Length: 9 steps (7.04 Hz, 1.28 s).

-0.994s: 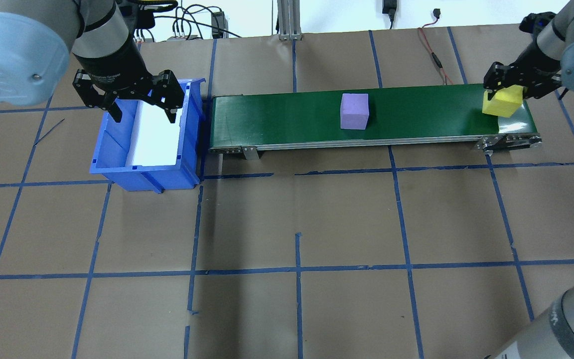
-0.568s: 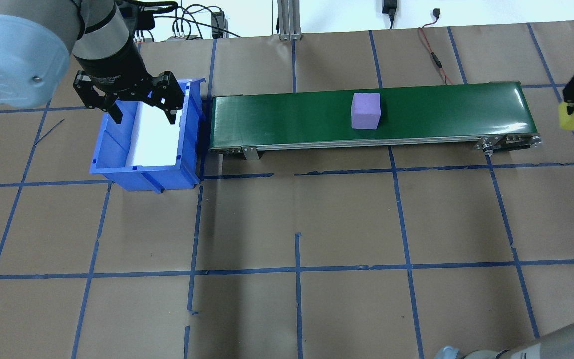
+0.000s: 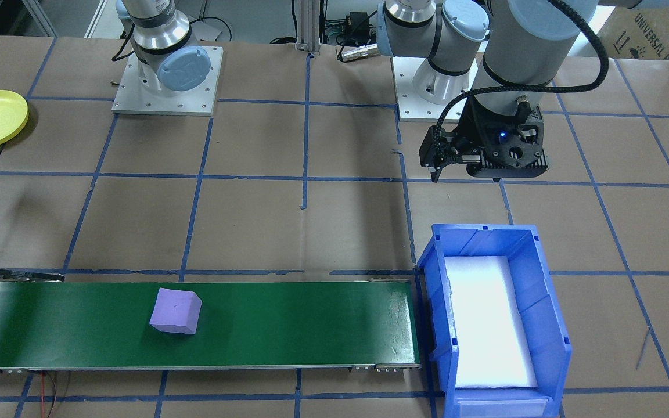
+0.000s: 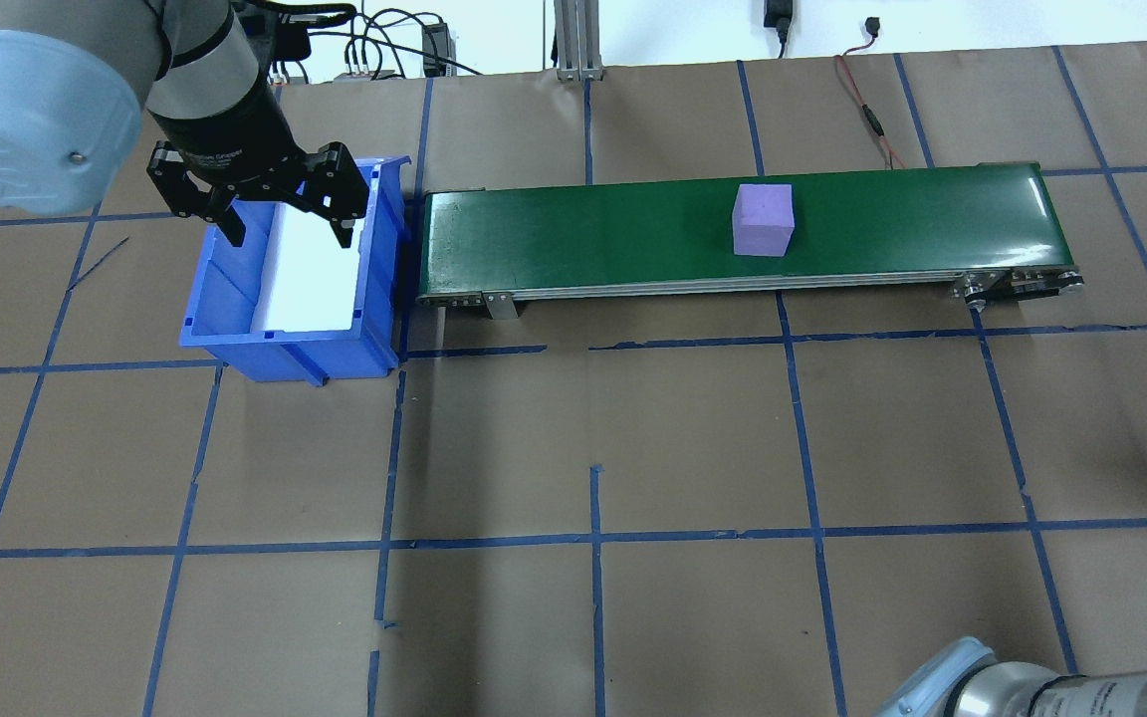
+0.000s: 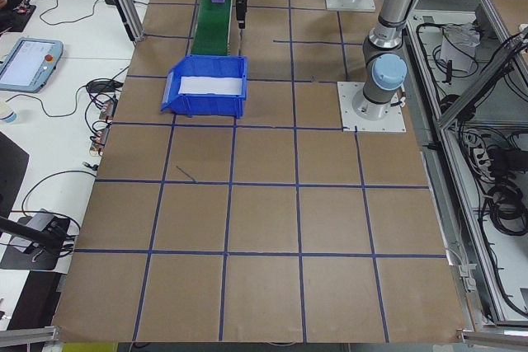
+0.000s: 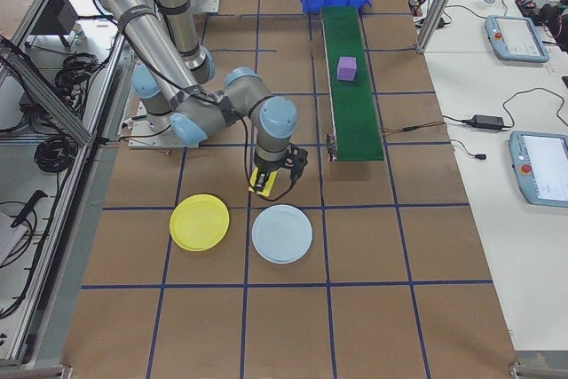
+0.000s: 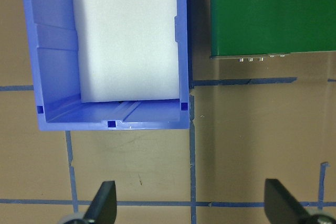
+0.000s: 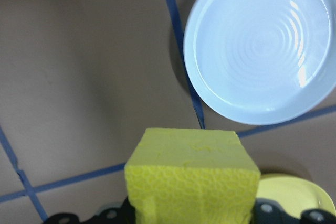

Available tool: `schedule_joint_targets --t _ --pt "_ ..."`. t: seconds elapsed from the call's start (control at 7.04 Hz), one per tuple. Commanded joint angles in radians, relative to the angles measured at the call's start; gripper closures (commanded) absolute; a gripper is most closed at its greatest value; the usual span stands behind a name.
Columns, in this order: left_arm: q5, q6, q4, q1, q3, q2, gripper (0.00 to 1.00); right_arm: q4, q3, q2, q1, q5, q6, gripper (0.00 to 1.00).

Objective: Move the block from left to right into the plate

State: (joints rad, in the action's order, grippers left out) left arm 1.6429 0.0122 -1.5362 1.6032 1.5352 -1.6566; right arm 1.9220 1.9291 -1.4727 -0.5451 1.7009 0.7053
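My right gripper (image 6: pixel 270 181) is shut on a yellow block (image 8: pixel 191 174) and holds it above the table beside two plates. In the right wrist view the light blue plate (image 8: pixel 262 45) lies ahead to the right, and the yellow plate (image 8: pixel 287 194) peeks out behind the block. A purple block (image 4: pixel 764 220) rides on the green conveyor belt (image 4: pixel 583 239), right of its middle. My left gripper (image 4: pixel 290 235) hangs open and empty high up by the near right corner of the blue bin (image 4: pixel 225 289).
The bin has a white foam floor (image 7: pixel 123 35) and stands at the belt's left end. The belt's right end (image 4: pixel 1022 279) carries nothing. Cables (image 4: pixel 867 110) lie at the table's far edge. Blue tape lines grid the brown table.
My right gripper lifted the yellow block off the belt's right end and carried it out of the overhead view. The purple block has travelled right along the belt. The left arm has not moved.
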Motion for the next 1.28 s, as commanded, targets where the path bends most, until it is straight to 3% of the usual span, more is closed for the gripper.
schedule_joint_targets --t 0.0,0.28,0.43,0.57,0.71,0.85,1.14 --pt "0.000 -0.003 0.001 0.000 -0.003 0.000 0.00 0.058 0.138 -0.021 0.257 0.005 0.148 0.71" --pt "0.002 -0.006 0.001 0.000 -0.003 0.000 0.00 0.074 0.179 -0.018 0.364 0.022 0.198 0.73" --pt "0.000 -0.006 0.001 0.000 -0.003 0.000 0.00 0.093 0.177 -0.006 0.390 0.043 0.210 0.69" --pt "0.000 -0.005 0.001 0.000 -0.003 0.000 0.00 0.132 0.171 0.003 0.389 0.040 0.210 0.25" --pt "0.000 -0.006 0.001 -0.002 -0.003 0.000 0.00 0.164 0.168 0.018 0.389 0.036 0.206 0.06" --pt "0.000 -0.006 0.001 0.000 -0.003 0.000 0.00 0.163 0.165 0.040 0.389 0.037 0.206 0.00" --pt "0.000 -0.006 0.001 -0.002 -0.003 0.000 0.00 0.152 0.116 0.029 0.325 0.036 0.150 0.00"
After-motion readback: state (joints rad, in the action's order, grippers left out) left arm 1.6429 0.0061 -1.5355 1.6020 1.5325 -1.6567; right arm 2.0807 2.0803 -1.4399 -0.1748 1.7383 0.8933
